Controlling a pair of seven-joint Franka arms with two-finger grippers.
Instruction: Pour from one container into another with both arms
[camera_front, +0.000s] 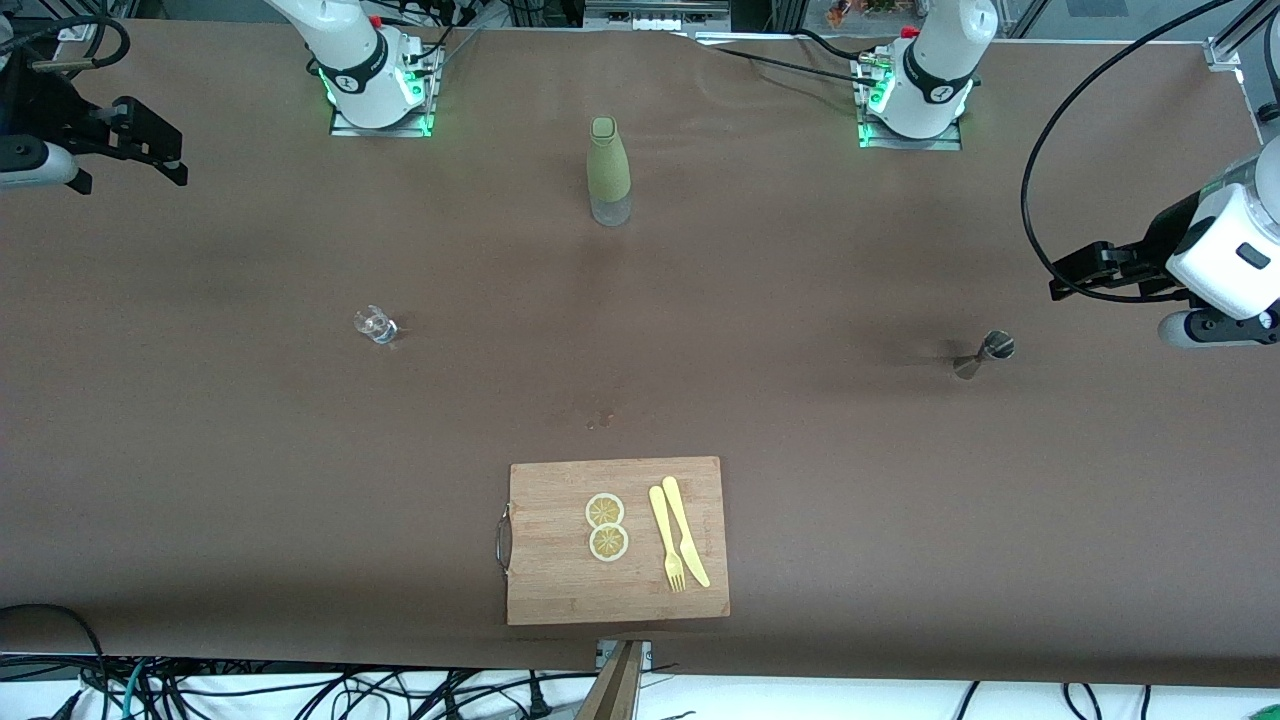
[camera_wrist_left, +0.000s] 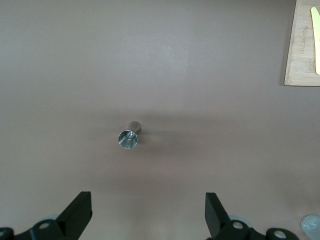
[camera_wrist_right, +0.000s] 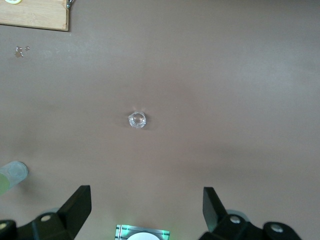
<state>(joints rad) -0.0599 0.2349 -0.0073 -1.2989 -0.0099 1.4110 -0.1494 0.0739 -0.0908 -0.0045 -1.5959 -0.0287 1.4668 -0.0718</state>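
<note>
- The left gripper (camera_front: 1075, 275) hangs in the air at the left arm's end of the table (camera_front: 200, 450), fingers spread wide, holding nothing.
- The right gripper (camera_front: 165, 150) hangs at the right arm's end, also wide apart and empty.
- A metal jigger (camera_front: 985, 353) stands near the left gripper.
- A small clear glass (camera_front: 376, 324) stands toward the right arm's end.
- A green bottle (camera_front: 608, 172) stands between the two bases.

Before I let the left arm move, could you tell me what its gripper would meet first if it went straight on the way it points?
Probably the metal jigger on the table: it stands roughly in line with the open left gripper, though slightly off-centre. Depth is uncertain.
</note>
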